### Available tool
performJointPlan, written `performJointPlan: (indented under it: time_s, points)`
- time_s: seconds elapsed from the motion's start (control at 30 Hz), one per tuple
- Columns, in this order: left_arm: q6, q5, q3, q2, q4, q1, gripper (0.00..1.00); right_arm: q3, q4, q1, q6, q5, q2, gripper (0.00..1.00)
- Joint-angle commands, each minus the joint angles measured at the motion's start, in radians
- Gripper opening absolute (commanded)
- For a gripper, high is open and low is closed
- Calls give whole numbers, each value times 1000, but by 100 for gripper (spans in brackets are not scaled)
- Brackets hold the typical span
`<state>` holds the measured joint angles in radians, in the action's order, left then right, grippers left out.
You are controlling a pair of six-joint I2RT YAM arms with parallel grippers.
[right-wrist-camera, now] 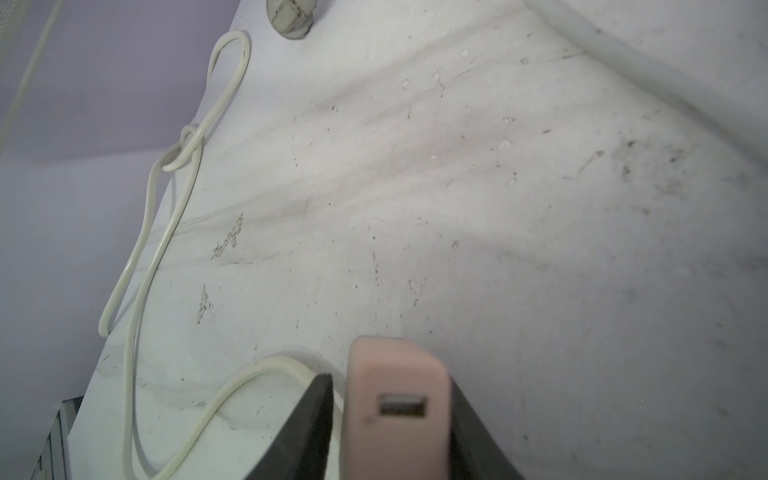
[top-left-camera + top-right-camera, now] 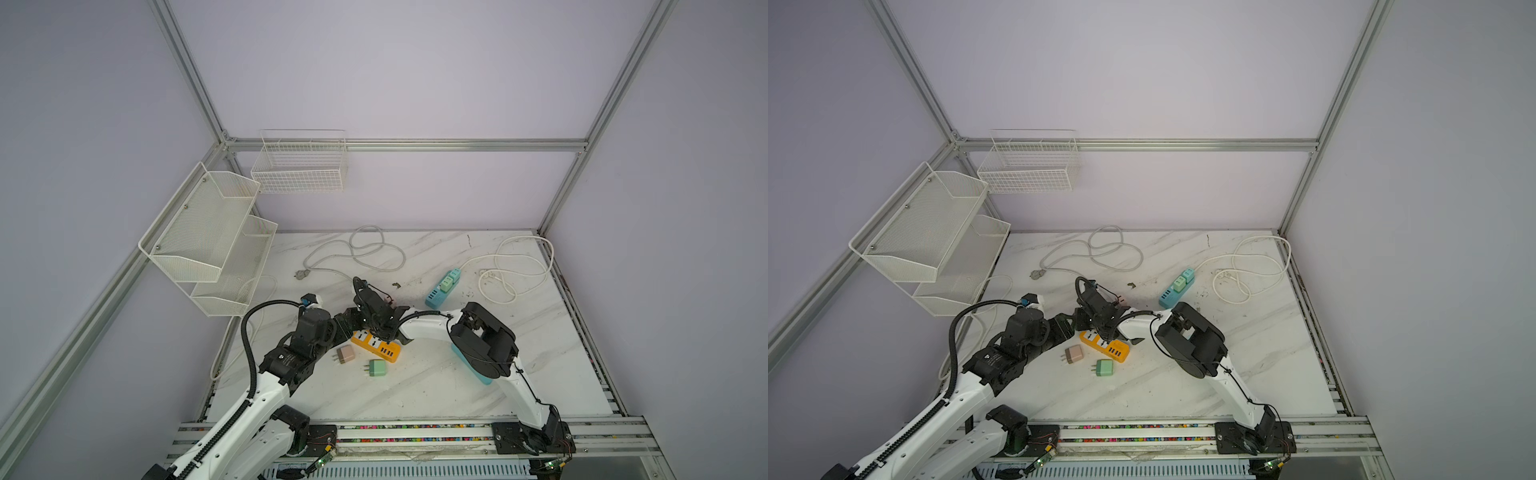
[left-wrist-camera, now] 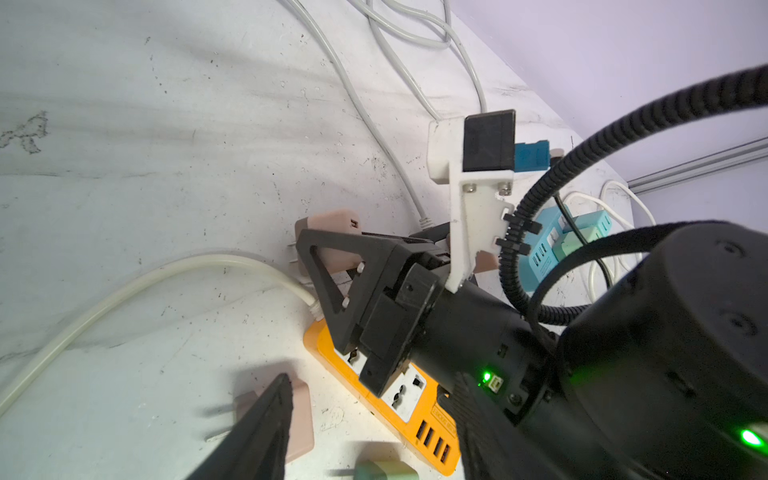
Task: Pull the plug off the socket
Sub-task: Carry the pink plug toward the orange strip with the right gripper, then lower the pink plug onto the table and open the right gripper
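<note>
Right tool (image 1: 390,384), jaws slightly parted, brackets a boxy pink plug (image 3: 332,220) above the orange socket strip (image 2: 376,345), near the middle of the marble counter (image 2: 415,386); left tool (image 3: 370,378) half open, empty. Blue strip (image 2: 436,293) holds two green plugs (image 2: 446,284).

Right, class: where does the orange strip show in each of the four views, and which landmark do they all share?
Top view: strip just below centre, mid-table.
Top view: strip below centre, slightly left of the middle.
Left wrist: strip low in the picture, near the middle, its far end hidden behind black arm parts.
Right wrist: not in it.
Shared landmark: the grey-veined marble table, in all four views.
</note>
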<state>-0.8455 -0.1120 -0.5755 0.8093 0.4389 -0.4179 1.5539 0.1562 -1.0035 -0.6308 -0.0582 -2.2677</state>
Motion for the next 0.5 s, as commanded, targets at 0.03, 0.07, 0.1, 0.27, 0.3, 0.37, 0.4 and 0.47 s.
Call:
performJointPlan:
  time_s: [0.03, 0.07, 0.1, 0.27, 0.3, 0.37, 0.4, 0.47]
  points:
    - [-4, 0, 37, -11, -21, 8, 62, 17, -36, 0, 16, 34, 23, 49]
    - [-4, 0, 37, -12, -20, 8, 62, 18, -40, -1, 19, 37, 30, 50]
    - [-4, 0, 36, -14, -21, 8, 62, 17, -46, -1, 23, 40, 38, 51]
    - [-4, 6, 32, -17, -23, 10, 62, -4, -71, 0, 47, 62, 96, 54]
    - [-4, 9, 31, -18, -25, 10, 63, -8, -77, 0, 51, 67, 112, 55]
    - [-1, 17, 25, -14, -29, 10, 63, -19, -84, 0, 61, 72, 143, 56]
    - [2, 18, 21, -13, -29, 9, 63, -29, -87, 0, 70, 72, 163, 56]
    - [3, 22, 12, -7, -27, 11, 63, -36, -102, 0, 83, 76, 189, 57]
